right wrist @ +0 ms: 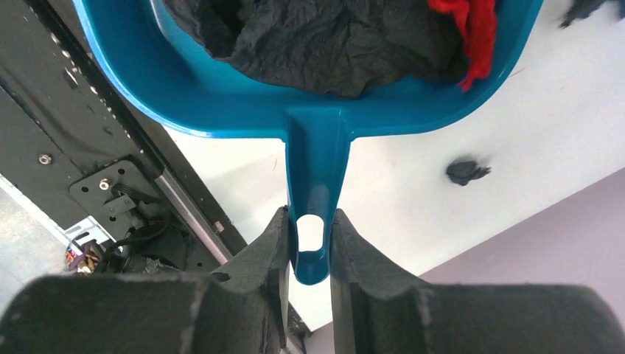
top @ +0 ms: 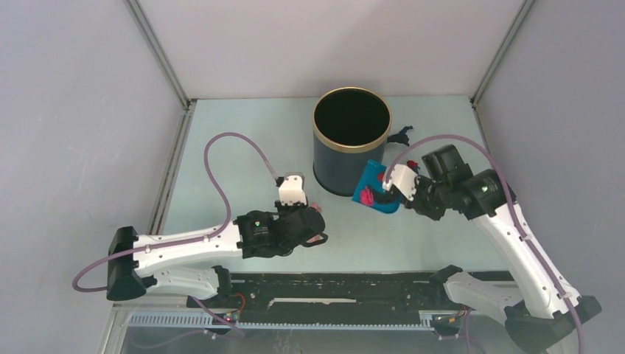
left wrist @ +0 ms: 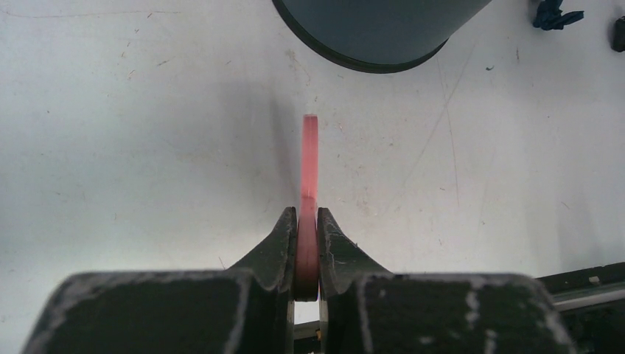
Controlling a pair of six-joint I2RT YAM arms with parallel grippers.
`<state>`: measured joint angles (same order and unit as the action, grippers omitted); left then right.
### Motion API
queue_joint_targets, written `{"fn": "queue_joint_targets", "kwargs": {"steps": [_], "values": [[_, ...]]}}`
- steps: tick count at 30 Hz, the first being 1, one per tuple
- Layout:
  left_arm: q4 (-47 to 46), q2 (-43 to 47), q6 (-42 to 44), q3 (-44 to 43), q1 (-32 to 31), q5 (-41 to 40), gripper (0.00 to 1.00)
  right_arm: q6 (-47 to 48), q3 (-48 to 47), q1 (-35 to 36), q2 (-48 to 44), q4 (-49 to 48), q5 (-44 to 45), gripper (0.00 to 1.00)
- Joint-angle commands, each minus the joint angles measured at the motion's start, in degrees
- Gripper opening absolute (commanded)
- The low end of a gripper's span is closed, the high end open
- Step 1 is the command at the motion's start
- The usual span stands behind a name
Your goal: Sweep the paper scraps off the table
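Between the two pairs of jaws: a brush on the left, a loaded dustpan on the right.
And the left gripper [left wrist: 307, 221] is clamped hard on the thin pink plastic hand brush [left wrist: 309, 158], seen edge-on, its tip pointing out over the pale light-blue table [left wrist: 147, 147] toward the foot of the dark round bin with the gold rim [top: 351, 140]. Across to the right gripper [right wrist: 309, 221], jaws pinching the slotted handle of the blue plastic dustpan [right wrist: 243, 103], which sits just beside the bin's front right. Look inside the pan: crumpled paper scraps [right wrist: 324, 44], a big black wad with a red one next to it. Out on the table, one small black scrap [right wrist: 466, 171] lies apart from the pan, and a dark blue scrap [top: 400, 136] rests just right of the bin.
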<state>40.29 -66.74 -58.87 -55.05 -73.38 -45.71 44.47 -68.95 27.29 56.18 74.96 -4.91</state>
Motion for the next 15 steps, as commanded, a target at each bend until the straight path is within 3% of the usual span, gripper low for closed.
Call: {"fn": "queue_joint_targets", "kwargs": {"steps": [1, 9, 15], "values": [[-1.9, 1.4, -1.1, 1.8, -0.2, -1.5, 0.00, -0.3, -12.8, 0.0, 4.1, 5.4, -3.0, 0.00], [-2.8, 3.1, -1.2, 3.8, -0.2, -0.6, 0.00, -4.6, -30.1, 0.0, 15.7, 6.0, 0.2, 0.00], [-4.7, 4.6, -1.5, 6.2, -0.2, 1.7, 0.00, -5.1, -39.3, 0.4, 25.9, 1.5, 14.7, 0.00]]}}
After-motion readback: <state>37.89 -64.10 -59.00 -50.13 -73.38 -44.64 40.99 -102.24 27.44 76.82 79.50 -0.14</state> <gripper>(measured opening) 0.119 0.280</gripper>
